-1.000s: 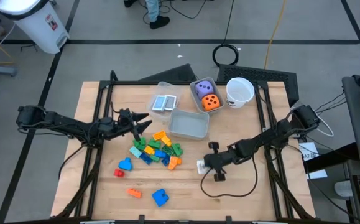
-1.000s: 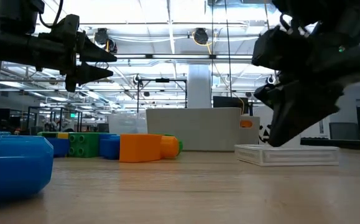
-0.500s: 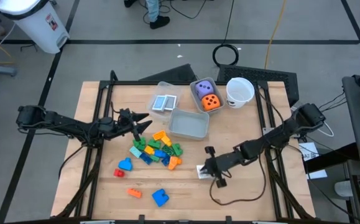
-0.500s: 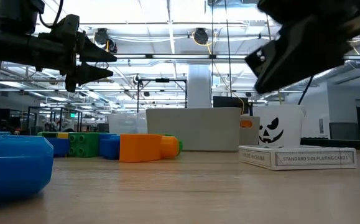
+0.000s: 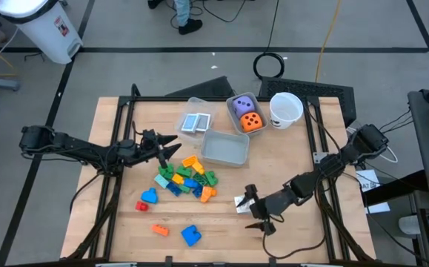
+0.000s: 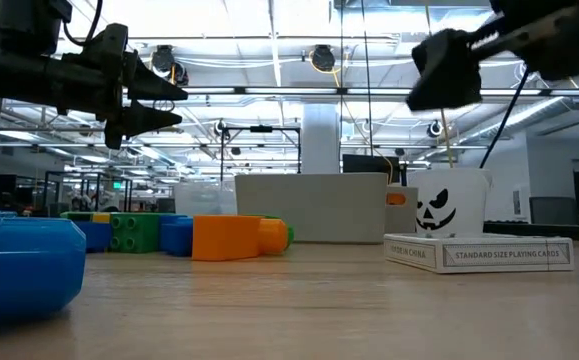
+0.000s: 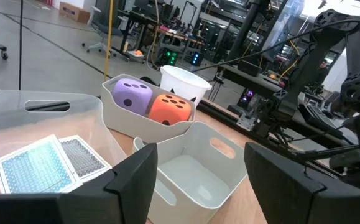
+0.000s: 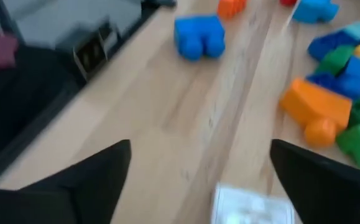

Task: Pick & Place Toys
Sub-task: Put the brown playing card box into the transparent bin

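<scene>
A pile of coloured blocks (image 5: 187,180) lies mid-table, and loose blue (image 5: 190,235), orange (image 5: 160,230) and red (image 5: 141,206) blocks lie nearer the front edge. A white card box (image 5: 241,202) lies flat on the table. My right gripper (image 5: 257,211) hovers open just above and in front of it, touching nothing. The box shows at the edge of the right wrist view (image 8: 248,205). My left gripper (image 5: 171,146) hangs open and level, left of the bins, with nothing between its fingers. A purple and an orange die (image 5: 245,113) sit in one bin, patterned cards (image 5: 195,122) in another.
An empty clear bin (image 5: 225,147) stands beside the pile. A white cup with a pumpkin face (image 5: 286,109) stands at the back right. Bare wood lies between the pile and the card box and along the front edge.
My right gripper stood shut, pointing down onto the card box. It has since risen off the box, swung toward the table's near edge, tipped up toward level and opened wide. The box lies free on the table. My left arm has kept still.
</scene>
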Controlling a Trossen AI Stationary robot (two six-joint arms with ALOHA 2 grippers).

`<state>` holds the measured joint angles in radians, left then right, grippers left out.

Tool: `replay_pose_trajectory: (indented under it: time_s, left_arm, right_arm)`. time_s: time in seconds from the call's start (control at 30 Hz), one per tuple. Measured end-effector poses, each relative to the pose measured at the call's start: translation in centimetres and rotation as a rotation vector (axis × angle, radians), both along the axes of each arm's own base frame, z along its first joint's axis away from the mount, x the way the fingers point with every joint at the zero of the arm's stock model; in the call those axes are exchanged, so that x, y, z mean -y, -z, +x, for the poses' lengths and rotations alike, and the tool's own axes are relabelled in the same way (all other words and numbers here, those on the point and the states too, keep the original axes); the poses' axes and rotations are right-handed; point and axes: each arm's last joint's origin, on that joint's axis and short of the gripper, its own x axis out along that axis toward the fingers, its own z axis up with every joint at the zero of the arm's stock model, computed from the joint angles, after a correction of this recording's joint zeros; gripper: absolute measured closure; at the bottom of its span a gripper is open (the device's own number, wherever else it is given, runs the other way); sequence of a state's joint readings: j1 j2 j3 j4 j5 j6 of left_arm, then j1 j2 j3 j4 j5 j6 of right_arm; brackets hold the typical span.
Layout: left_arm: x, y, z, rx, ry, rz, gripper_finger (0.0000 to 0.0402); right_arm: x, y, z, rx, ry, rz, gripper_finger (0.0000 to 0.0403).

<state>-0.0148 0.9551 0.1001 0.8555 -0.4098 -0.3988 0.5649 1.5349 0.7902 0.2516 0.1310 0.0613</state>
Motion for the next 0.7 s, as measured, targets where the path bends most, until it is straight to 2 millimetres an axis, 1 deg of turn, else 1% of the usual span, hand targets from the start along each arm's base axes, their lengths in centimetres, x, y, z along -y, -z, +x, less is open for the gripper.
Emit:
replay_pose_trajectory:
  time_s: [0.03, 0.1, 0.2, 0.3, 0.4, 0.47, 0.6, 0.7]
  left_arm:
    - [0.0, 0.0, 0.0, -0.001, 0.001, 0.0, 0.0155]
    - [0.0, 0.0, 0.0, 0.0, 0.0, 0.0, 0.0156]
    - [0.0, 0.0, 0.0, 0.0, 0.0, 0.0, 0.0156]
    - [0.0, 0.0, 0.0, 0.0, 0.0, -0.001, 0.0155]
    - [0.0, 0.0, 0.0, 0.001, 0.0, -0.002, 0.0155]
    - [0.0, 0.0, 0.0, 0.001, 0.0, -0.003, 0.0156]
    - [0.0, 0.0, 0.0, 0.001, 0.0, -0.002, 0.0156]
    - [0.0, 0.0, 0.0, 0.001, 0.0, -0.002, 0.0156]
  right_arm:
    - [0.1, 0.2, -0.1, -0.021, -0.004, -0.019, 0.0017]
    - [0.2, 0.6, -0.4, -0.071, 0.012, -0.034, 0.0007]
    - [0.7, 1.4, -0.9, -0.161, 0.076, -0.077, 0.0015]
    - [1.4, 2.6, -1.6, -0.207, 0.159, -0.117, 0.0023]
    - [2.4, 4.0, -2.5, -0.224, 0.227, -0.163, 0.0024]
    - [2.9, 4.7, -2.8, -0.229, 0.241, -0.167, 0.0025]
    - [3.6, 5.5, -3.1, -0.187, 0.256, -0.085, 0.0025]
    - [4.4, 6.2, -3.4, -0.157, 0.274, -0.058, 0.0025]
